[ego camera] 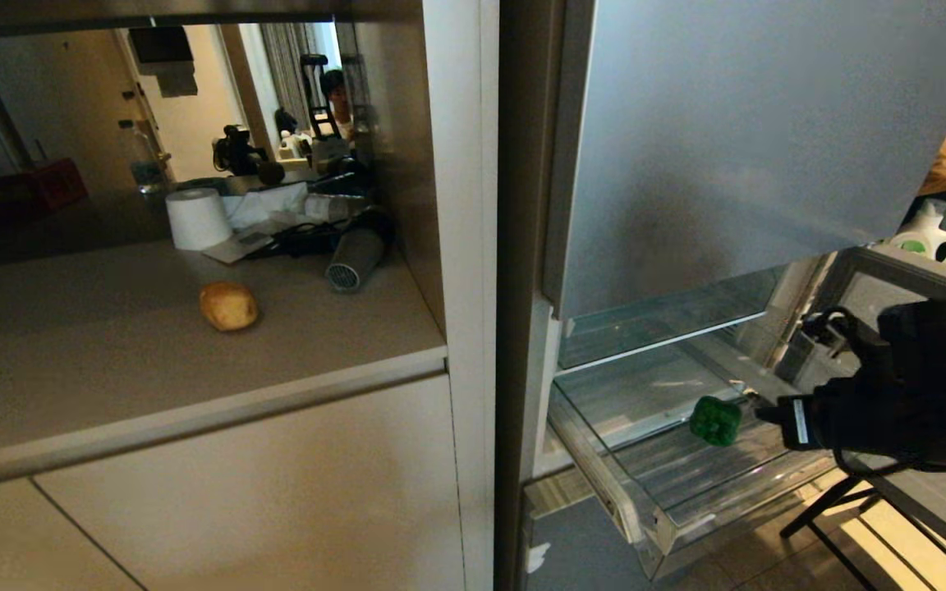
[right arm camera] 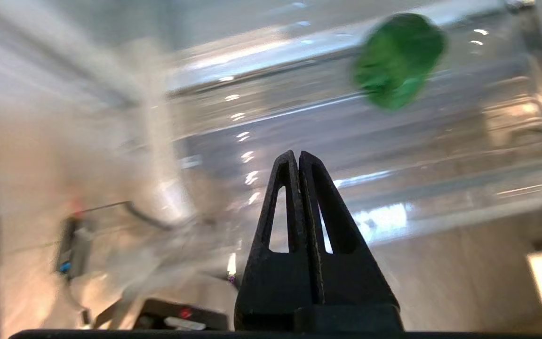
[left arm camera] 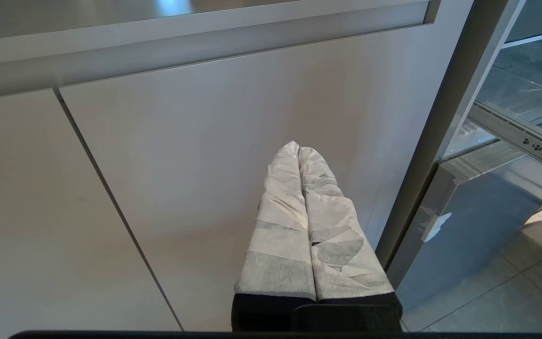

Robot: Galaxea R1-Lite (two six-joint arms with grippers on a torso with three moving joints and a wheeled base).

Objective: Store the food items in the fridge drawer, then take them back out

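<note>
Right end effector (right arm camera: 298,157): black, fingers pressed together, nothing between them. Positioned at the right of the head view, beside the open fridge, tip directed toward the drawer; in the head view its tip lies just beside the pepper, and contact cannot be told. In the right wrist view the pepper sits apart from the tip.

Bell pepper (ego camera: 716,420): glossy green, lobed. Located in the fridge drawer (ego camera: 670,525), on the ridged floor, toward the right-hand side.

Fridge drawer: clear plastic tray, pulled out from the silver-grey fridge (ego camera: 736,131); a glass shelf lies above it.

Left end effector (left arm camera: 299,153): fingers wrapped in pale covering, pressed together, holding nothing. Faces a beige cabinet door (left arm camera: 205,155) below the bench, with the fridge's lower edge to one side. Not seen in the head view.

Potato (ego camera: 228,305): tan-brown, oval. Rests on the bench (ego camera: 112,361), in the open, well apart from the fridge.

Other bench items, toward the back: white paper roll (ego camera: 197,218); grey cylindrical appliance lying on its side (ego camera: 355,258); crumpled white material and dark cables between them.

Background: a white jug with green label (ego camera: 927,235) beyond the fridge door; a person partly visible in the far room.
</note>
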